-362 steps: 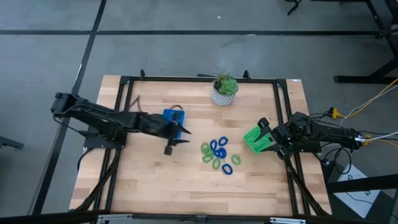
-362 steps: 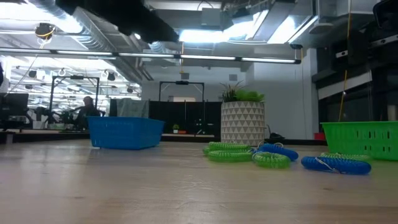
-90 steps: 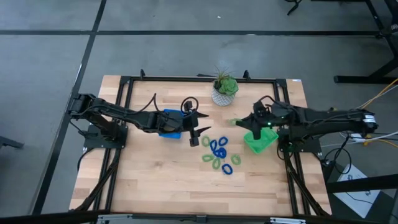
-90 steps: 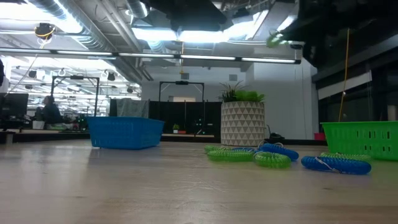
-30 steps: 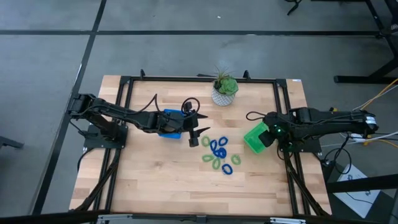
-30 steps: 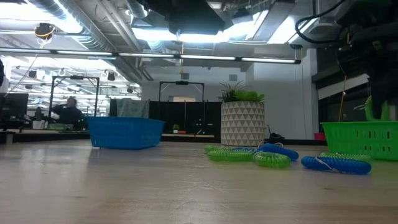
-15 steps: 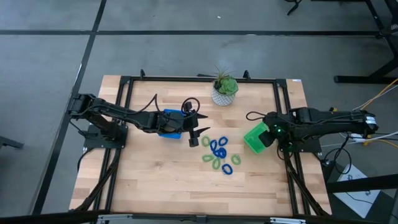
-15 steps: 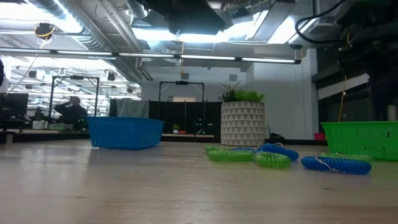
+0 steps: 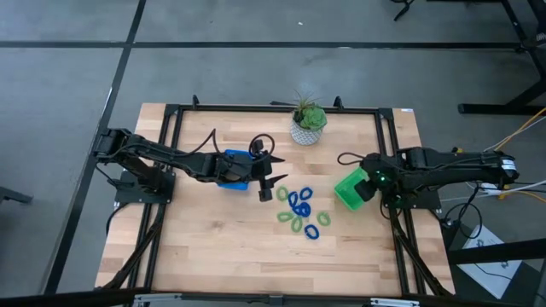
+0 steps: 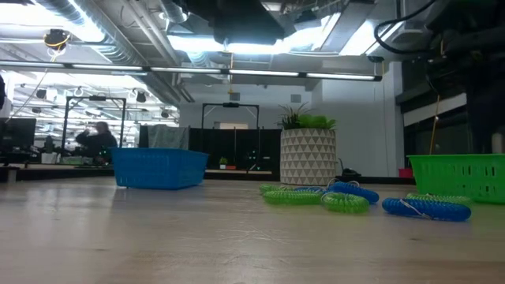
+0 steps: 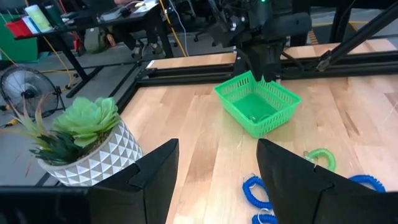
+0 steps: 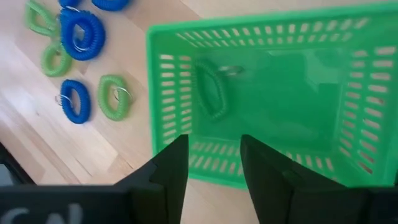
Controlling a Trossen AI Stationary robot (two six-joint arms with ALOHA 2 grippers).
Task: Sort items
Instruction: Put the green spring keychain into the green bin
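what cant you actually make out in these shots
- Inside of the blue tray: high view, the left gripper and its arm cover much of it; low view shows only its wall.
- Exact ring count in the pile: high view, the rings overlap and are small.
- Floor of the green tray: right wrist view shows one green ring; the open right gripper hides its near edge.

Potted succulent (image 9: 308, 122) in a white patterned pot is placed at the far edge of the wooden table (image 9: 213, 247). In the low view, a person (image 10: 98, 138) is seen in the room behind, far left.
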